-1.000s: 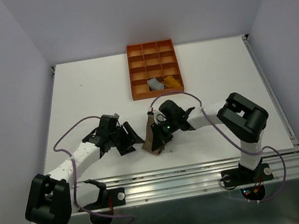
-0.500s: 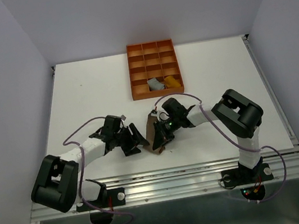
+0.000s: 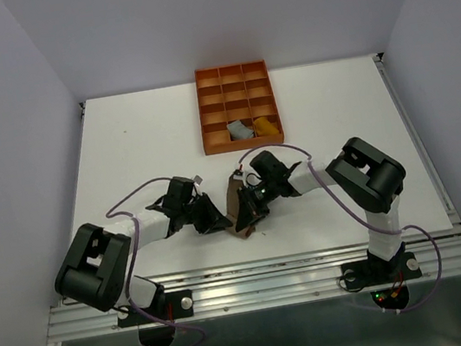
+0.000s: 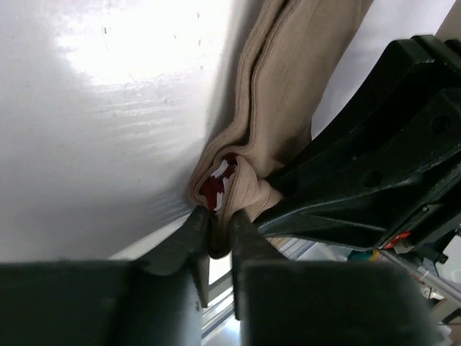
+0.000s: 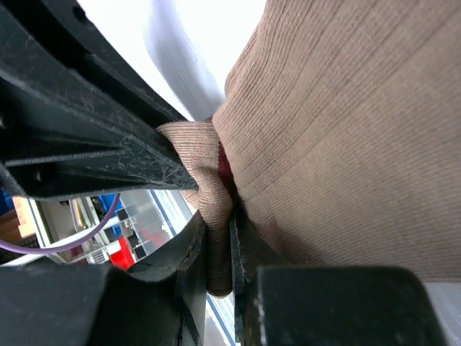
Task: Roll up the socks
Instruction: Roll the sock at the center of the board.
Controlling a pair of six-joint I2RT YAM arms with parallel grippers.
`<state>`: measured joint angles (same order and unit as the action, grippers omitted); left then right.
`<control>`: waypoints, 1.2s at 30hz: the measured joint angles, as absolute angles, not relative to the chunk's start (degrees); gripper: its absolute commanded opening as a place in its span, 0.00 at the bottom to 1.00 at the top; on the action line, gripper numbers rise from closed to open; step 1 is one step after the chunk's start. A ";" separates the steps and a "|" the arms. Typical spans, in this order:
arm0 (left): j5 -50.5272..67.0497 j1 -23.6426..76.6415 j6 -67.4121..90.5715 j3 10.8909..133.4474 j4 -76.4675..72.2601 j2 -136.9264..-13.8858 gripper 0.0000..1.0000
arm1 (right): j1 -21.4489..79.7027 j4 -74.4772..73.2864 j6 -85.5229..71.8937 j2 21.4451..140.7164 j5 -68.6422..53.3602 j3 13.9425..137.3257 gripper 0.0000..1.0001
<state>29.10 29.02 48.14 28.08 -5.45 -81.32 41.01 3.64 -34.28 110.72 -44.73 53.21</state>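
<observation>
1. Left wrist view: the left gripper (image 4: 220, 234) has its jaws almost together. They nip a small fold of the taupe sock (image 4: 288, 86) beside the cuff, where maroon and white stripes peek out.
2. Right wrist view gives what that view hides: the right gripper (image 5: 217, 249) is pinched nearly closed on a rolled edge of the same sock, with a sliver of maroon just above the jaws.
3. Up close the knit is finely ribbed and soft, and it bunches at both grips. The hard black body of the other gripper crowds each wrist view.
4. Only the top external view shows the layout. The two grippers meet tip to tip toward the table's (image 3: 122, 155) 6 o'clock edge, the left reaching in from 9 o'clock and the right from 3 o'clock, with the sock lifted between them.
5. At 12 o'clock sits the orange tray (image 3: 202, 116), a rigid grid of square cells. In its nearest row, the grey sock (image 3: 239, 128) fills the middle cell and the yellow sock (image 3: 267, 125) the cell at its 3 o'clock.
</observation>
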 measured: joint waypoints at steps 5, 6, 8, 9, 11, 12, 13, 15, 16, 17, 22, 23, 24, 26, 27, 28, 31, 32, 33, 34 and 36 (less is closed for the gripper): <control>28.73 29.34 49.10 28.10 -6.66 -82.02 0.00 | 40.88 2.90 -32.49 110.24 -44.66 53.21 0.36; 28.67 29.45 49.28 28.12 -6.70 -82.11 0.00 | 40.88 2.68 -31.64 110.00 -44.56 53.21 0.41; 28.23 29.65 49.54 28.40 -6.15 -82.19 0.00 | 40.91 1.93 -30.17 109.30 -44.12 53.23 0.51; 27.79 29.91 49.63 28.93 -5.50 -82.37 0.00 | 41.06 1.26 -29.06 108.38 -43.90 53.30 0.54; 26.59 30.13 49.69 30.02 -3.33 -82.37 0.00 | 41.41 0.64 -27.49 106.91 -42.78 53.52 0.60; 25.87 30.41 49.67 30.85 -1.83 -82.37 0.00 | 41.91 -0.19 -26.17 105.65 -41.43 53.54 0.62; 25.45 30.46 49.67 31.29 -0.99 -82.37 0.00 | 42.39 -0.80 -25.23 104.62 -40.40 53.54 0.63; 24.56 30.65 49.43 32.42 1.34 -82.37 0.00 | 43.31 -2.46 -23.11 102.21 -36.42 53.54 0.66; 24.14 30.72 49.32 32.82 2.20 -82.37 0.00 | 43.55 -3.49 -22.02 100.92 -34.44 53.54 0.67; 23.77 30.76 49.10 33.39 3.70 -82.35 0.00 | 43.68 -4.34 -21.02 99.42 -32.40 53.52 0.67; 23.55 30.76 48.42 34.70 8.03 -82.26 0.00 | 45.19 -5.08 -15.14 91.55 -24.18 51.68 0.69; 23.57 30.83 48.40 34.94 8.86 -82.26 0.00 | 45.89 -5.10 -14.15 90.00 -23.09 51.03 0.70; 23.55 30.92 48.31 35.18 9.56 -82.26 0.00 | 46.89 -5.10 -13.02 88.42 -21.93 50.33 0.70; 23.59 31.20 48.21 35.75 11.16 -82.28 0.00 | 50.26 -5.04 -10.28 85.65 -19.38 49.47 0.70; 23.59 31.40 48.14 36.03 11.99 -82.35 0.00 | 51.88 -4.86 -8.97 84.86 -18.26 49.25 0.70; 23.70 31.55 48.07 36.47 13.13 -82.46 0.00 | 53.91 -4.64 -7.86 84.20 -17.15 49.15 0.70; 23.77 31.99 47.75 38.24 16.95 -83.13 0.00 | 58.67 -4.21 -4.99 83.72 -14.35 48.99 0.70; 23.75 32.12 47.62 38.85 18.17 -83.50 0.00 | 60.23 -4.23 -4.27 83.72 -13.30 48.99 0.70; 23.77 32.16 47.53 39.51 19.31 -83.88 0.00 | 61.47 -4.25 -3.16 83.72 -12.08 48.99 0.70; 23.83 32.16 47.42 40.07 20.43 -84.25 0.00 | 62.39 -4.23 -2.50 83.72 -11.20 48.99 0.70; 23.90 32.16 47.42 40.75 22.04 -84.64 0.00 | 64.58 -4.21 -0.91 83.72 -8.49 48.97 0.70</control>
